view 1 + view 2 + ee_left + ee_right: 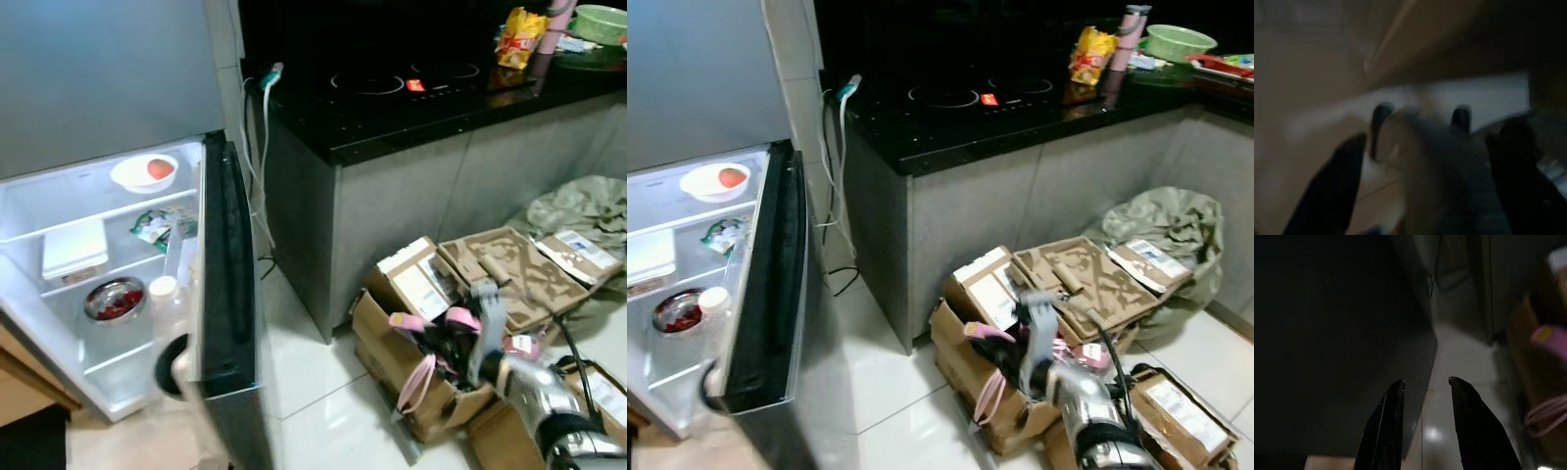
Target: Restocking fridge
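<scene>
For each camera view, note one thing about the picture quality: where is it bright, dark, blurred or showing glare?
Left eye view: the open fridge is brightly lit inside, and the right arm is smeared by motion. Right eye view: soft throughout, with the cooktop nearly black. Left wrist view: dim and heavily blurred around a pale object. Right wrist view: mostly dark, with a glare spot on the floor tile.

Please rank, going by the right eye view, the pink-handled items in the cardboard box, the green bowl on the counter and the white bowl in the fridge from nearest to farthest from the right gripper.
From the right gripper:
1. Pink-handled items, just beside it in the floor box.
2. Green bowl, far back on the counter, to the right.
3. White bowl, far left on the fridge's top shelf.
</scene>
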Motion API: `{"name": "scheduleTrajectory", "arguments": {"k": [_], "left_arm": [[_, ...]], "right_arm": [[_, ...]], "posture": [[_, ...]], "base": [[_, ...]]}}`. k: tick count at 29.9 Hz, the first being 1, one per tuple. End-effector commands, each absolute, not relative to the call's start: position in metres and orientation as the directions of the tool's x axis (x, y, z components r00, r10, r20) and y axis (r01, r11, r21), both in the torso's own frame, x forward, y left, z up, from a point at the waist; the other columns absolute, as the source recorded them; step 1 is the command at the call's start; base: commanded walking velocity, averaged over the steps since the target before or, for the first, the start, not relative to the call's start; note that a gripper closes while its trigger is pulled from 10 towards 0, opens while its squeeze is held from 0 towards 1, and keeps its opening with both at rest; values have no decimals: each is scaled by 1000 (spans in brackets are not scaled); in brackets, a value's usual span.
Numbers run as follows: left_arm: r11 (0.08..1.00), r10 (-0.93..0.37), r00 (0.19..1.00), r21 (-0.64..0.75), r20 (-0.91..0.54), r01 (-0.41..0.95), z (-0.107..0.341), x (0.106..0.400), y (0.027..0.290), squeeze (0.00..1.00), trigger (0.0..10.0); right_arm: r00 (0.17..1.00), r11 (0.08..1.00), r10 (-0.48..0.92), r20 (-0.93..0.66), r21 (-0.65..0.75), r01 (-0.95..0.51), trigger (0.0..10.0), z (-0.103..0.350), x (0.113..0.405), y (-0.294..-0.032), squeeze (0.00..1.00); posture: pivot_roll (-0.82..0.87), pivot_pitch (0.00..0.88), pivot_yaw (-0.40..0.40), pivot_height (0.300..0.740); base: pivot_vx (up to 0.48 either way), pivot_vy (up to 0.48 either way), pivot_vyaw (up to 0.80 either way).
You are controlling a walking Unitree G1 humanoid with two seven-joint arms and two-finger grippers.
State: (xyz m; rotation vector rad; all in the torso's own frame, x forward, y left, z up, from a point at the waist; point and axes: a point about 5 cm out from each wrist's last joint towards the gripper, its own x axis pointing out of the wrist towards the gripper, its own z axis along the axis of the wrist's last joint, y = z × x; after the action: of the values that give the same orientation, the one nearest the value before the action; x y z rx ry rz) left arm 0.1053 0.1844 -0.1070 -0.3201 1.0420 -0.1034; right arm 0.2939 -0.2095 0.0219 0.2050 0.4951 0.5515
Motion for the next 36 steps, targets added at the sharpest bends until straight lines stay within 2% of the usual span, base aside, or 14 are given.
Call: {"name": "scheduleTrajectory", "arguments": {"k": [1, 10, 18, 25, 36], "left_arm": [[947, -260, 465, -318, -846, -49, -110, 98, 178, 0, 10000], [947, -262, 460, -319, -848, -49, -110, 96, 178, 0, 10000], [946, -268, 459, -322, -847, -40, -110, 97, 175, 0, 10000], [946, -272, 458, -323, -846, -34, -111, 97, 173, 0, 10000], [946, -277, 454, -324, -847, -28, -111, 96, 172, 0, 10000]], "right_arm": [[732, 847, 530, -428, 306, -435, 10000, 17, 291, -209, 0], [645, 913, 406, -648, 321, -252, 10000, -37, 232, -225, 0], [595, 933, 357, -720, 302, -195, 10000, -53, 208, -229, 0], [539, 961, 266, -799, 266, -80, 10000, -69, 180, -236, 0], [494, 967, 228, -839, 255, -13, 10000, -81, 157, -236, 0]], "posture": [[-78, 0, -27, 740], [-87, 0, -19, 740], [-90, 0, -20, 740], [-91, 0, -25, 740], [-91, 0, -24, 740]], "base": [[0, 0, 788], [0, 0, 781], [0, 0, 781], [0, 0, 782], [0, 0, 781]]}}
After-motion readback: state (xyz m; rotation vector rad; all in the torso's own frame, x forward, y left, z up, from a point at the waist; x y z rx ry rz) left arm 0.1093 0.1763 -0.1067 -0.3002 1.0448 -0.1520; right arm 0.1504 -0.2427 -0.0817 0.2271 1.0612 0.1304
